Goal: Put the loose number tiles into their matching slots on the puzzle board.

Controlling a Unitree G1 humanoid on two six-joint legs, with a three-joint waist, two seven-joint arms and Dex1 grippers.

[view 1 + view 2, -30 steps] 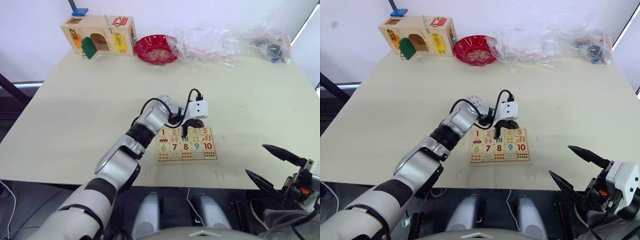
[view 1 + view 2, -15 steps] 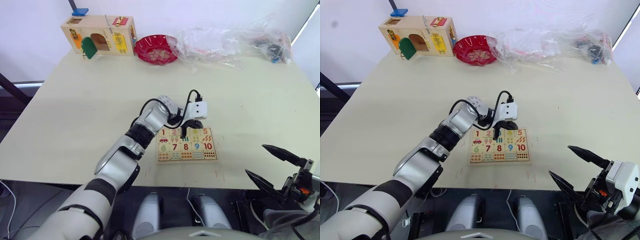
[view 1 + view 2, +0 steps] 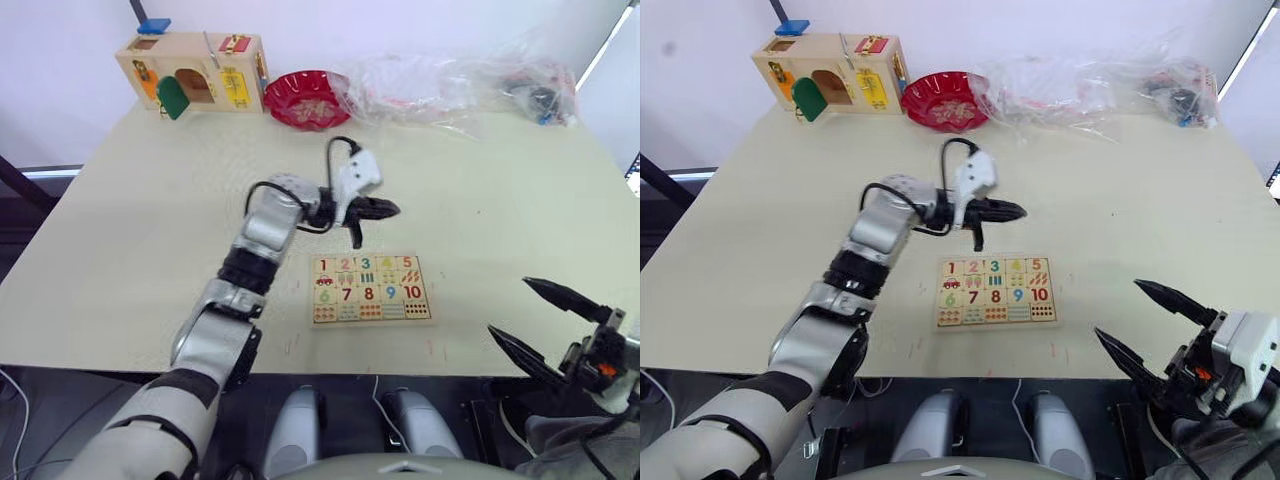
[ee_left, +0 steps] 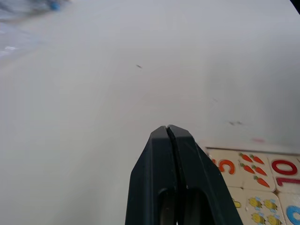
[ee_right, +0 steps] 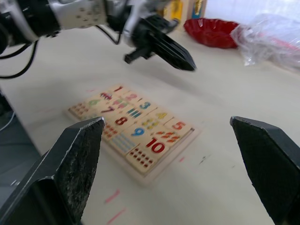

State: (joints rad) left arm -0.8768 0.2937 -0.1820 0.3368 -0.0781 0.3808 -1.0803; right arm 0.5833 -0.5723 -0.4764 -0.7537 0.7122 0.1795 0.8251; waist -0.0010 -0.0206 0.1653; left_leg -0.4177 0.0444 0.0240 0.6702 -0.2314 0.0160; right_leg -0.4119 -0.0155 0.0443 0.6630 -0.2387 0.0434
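Left tool: black fingers pressed together with nothing between them, raised above the worktop just beyond the far edge of the puzzle board.
Right tool: fingers spread wide apart, empty, raised above the near right part of the worktop.
Puzzle board: lies flat on the worktop, just nearer than the left tool and well to the left of the right tool.
Number tiles: 1 to 5 sit side by side in the board's upper row, each numeral above a picture square; 6 to 10 fill the row below.
Slots: the upper row's slots are all occupied; none stands open.
Wooden box: at the far left corner of the worktop, well beyond the left tool, with coloured doors on its front.
Red bowl: just beside the wooden box, well beyond the left tool.
Clear plastic bags: along the far edge, beyond both tools.
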